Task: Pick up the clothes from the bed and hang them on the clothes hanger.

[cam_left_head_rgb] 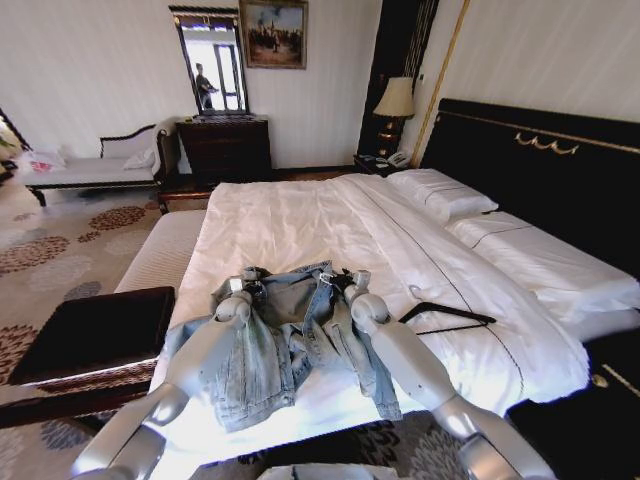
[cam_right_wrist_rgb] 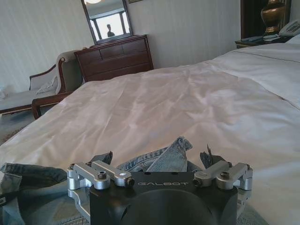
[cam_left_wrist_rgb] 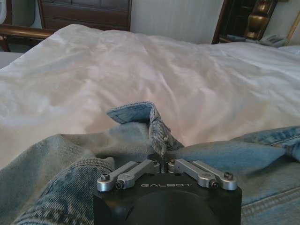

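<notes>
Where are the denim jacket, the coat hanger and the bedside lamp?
Denim jacket (cam_left_head_rgb: 262, 352), head view, back panel.
Coat hanger (cam_left_head_rgb: 447, 318), head view, black upper arm.
Bedside lamp (cam_left_head_rgb: 396, 98), head view, shade.

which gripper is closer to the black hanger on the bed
Right. The right gripper sits at the jacket edge beside the hanger; the left gripper is across the jacket, farther away.

Pale striped walls; patterned carpet (cam_left_head_rgb: 40, 245); dark dresser (cam_left_head_rgb: 225, 147) under mirror (cam_left_head_rgb: 212, 62); unlit bedside lamp (cam_left_head_rgb: 396, 100); chaise (cam_left_head_rgb: 95, 165).
</notes>
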Controlling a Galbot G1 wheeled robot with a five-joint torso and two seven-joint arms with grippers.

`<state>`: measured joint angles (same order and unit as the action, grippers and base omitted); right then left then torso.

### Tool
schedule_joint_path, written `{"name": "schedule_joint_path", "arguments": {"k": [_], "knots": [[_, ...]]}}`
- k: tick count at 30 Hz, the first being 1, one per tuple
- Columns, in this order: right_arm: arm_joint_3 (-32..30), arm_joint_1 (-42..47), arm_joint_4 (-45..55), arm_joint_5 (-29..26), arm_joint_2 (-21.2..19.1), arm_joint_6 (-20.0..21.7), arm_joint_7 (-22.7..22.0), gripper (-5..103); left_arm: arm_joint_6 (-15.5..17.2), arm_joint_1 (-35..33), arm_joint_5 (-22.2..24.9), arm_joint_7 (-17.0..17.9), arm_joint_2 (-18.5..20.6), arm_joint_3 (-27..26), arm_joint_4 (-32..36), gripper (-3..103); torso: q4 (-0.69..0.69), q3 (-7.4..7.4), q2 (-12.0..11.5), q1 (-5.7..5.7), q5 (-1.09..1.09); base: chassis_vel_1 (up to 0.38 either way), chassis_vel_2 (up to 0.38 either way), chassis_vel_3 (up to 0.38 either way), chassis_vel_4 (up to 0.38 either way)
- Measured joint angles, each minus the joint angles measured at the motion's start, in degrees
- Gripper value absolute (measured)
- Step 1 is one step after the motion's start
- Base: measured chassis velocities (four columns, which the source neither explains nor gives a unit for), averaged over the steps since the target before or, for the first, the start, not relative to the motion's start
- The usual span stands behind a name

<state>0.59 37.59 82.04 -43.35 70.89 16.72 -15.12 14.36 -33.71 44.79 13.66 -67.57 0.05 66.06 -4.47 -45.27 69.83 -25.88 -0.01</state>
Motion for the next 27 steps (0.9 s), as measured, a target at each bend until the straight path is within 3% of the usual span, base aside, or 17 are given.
{"name": "schedule_joint_path", "arguments": {"k": [3, 8, 12, 18, 22, 27], "knots": [[-0.07, 0.18, 0.19, 0.04, 0.01, 0.03, -0.02, 100, 0.23, -0.83, 0.99, 0.39, 0.85, -0.5, 2.22, 2, 0.0, 0.0, 0.0, 0.0, 0.0, 0.0, 0.0, 0.0, 0.0], [-0.37, 0.82, 0.9, 0.13, -0.26, 0.1, -0.04, 100, 1.25, -3.76, 6.15, 2.05, 2.76, -2.57, 11.36, 2, -0.02, 0.0, 0.0, 0.0, 0.01, 0.0, 0.0, 0.0, 0.0], [-0.84, 1.57, 2.17, 0.07, -0.98, 0.33, -0.11, 100, 2.55, -8.94, 12.89, 2.92, 4.96, -6.43, 21.49, 2, -0.03, 0.01, 0.0, 0.0, 0.02, 0.0, 0.0, 0.0, 0.0], [-1.3, 2.52, 3.42, -0.04, -1.76, 0.6, -0.21, 100, 3.36, -14.88, 15.96, 2.9, 6.95, -12.08, 25.83, 2, 0.0, 0.01, 0.01, 0.0, 0.01, 0.0, 0.0, 0.0, 0.0], [-1.81, 4.21, 4.86, -0.05, -2.92, 0.83, -0.23, 100, 3.64, -22.11, 16.93, 0.16, 9.6, -19.62, 28.23, 2, 0.0, 0.01, 0.01, 0.01, 0.01, 0.0, 0.0, 0.0, 0.0], [-1.98, 5.08, 5.77, -0.11, -3.33, 0.92, -0.23, 100, 3.37, -24.38, 16.68, -1.73, 10.37, -22.03, 27.94, 2, 0.0, 0.01, 0.01, 0.01, 0.01, 0.0, 0.0, 0.0, 0.0]]}}
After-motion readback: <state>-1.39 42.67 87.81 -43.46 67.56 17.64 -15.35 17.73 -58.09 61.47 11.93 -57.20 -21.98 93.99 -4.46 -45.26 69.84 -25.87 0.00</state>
